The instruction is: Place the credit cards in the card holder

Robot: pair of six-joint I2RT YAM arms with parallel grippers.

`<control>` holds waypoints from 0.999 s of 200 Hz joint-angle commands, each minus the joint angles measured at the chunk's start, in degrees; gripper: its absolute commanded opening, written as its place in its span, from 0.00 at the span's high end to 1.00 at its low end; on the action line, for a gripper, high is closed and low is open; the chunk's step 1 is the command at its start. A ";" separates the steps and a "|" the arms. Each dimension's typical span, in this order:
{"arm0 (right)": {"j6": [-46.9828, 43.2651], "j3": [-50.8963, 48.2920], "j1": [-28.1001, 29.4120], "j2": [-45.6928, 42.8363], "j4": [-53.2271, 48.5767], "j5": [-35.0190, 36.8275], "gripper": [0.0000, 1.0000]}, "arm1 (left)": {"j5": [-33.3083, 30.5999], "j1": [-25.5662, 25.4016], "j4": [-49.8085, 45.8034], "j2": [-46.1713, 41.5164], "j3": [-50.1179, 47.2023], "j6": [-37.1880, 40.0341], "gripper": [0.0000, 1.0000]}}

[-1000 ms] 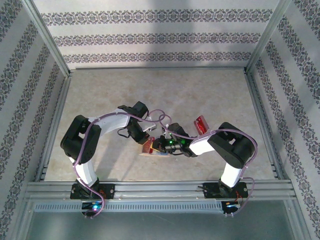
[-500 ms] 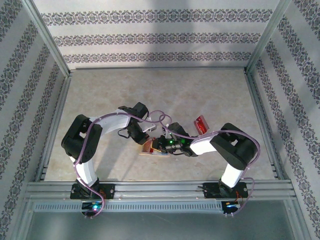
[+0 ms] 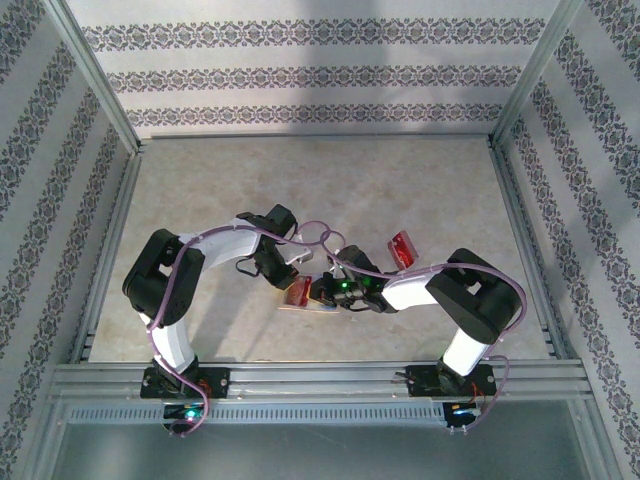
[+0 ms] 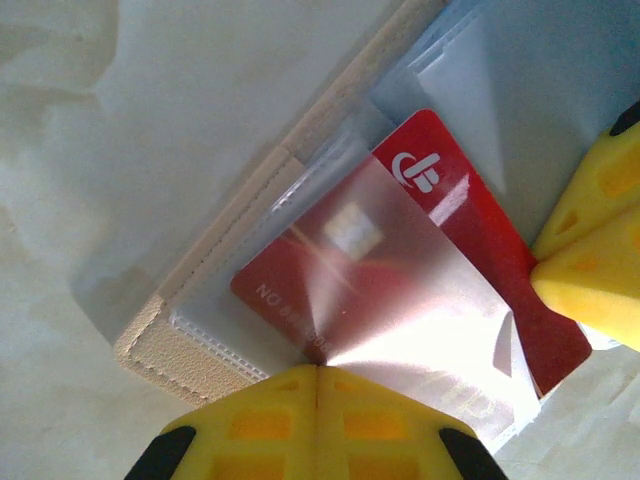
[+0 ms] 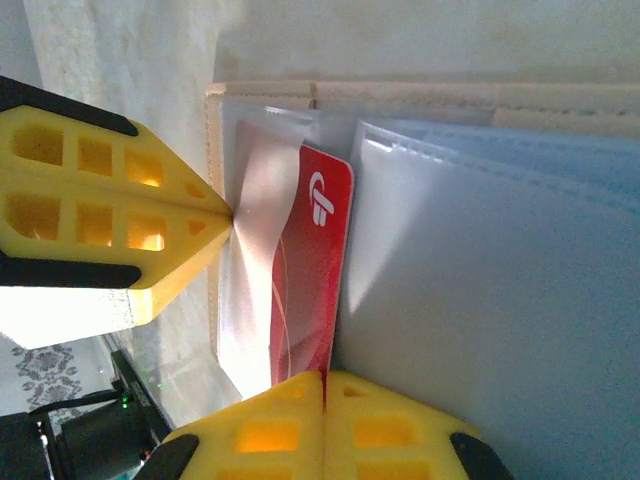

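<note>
left pincer [image 4: 318,372]: closed, tip at clear card [image 4: 400,330]
right pincer [image 5: 325,377]: closed, at red card [image 5: 318,250] edge
cards: on open card holder [image 4: 200,365]

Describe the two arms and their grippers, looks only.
The left arm and right arm have white links, black joints and looping lilac cables. The left gripper and right gripper have yellow wedge-shaped fingers with square cut-outs and black trim.

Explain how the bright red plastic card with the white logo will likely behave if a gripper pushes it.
The bright red card lies flat with straight edges, so it is probably stiff, not floppy. Its glossy face suggests it slides easily under the clear plastic sheet covering it. Being thin, it is likely light.
</note>
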 commanded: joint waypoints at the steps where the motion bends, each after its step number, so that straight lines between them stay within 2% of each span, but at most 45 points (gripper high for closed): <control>1: -0.99 0.68 0.36 1.46 -1.63 0.28 0.97 | -1.81 -0.22 -1.07 0.45 -0.46 -0.01 1.00; 93: -1.82 3.59 0.89 3.25 -3.52 -0.68 0.97 | -4.05 1.37 -1.41 -3.50 -0.82 0.10 1.00; 200: -3.84 6.77 1.14 4.05 -7.38 -1.03 0.95 | -5.84 2.79 1.73 -1.15 -3.25 1.00 1.00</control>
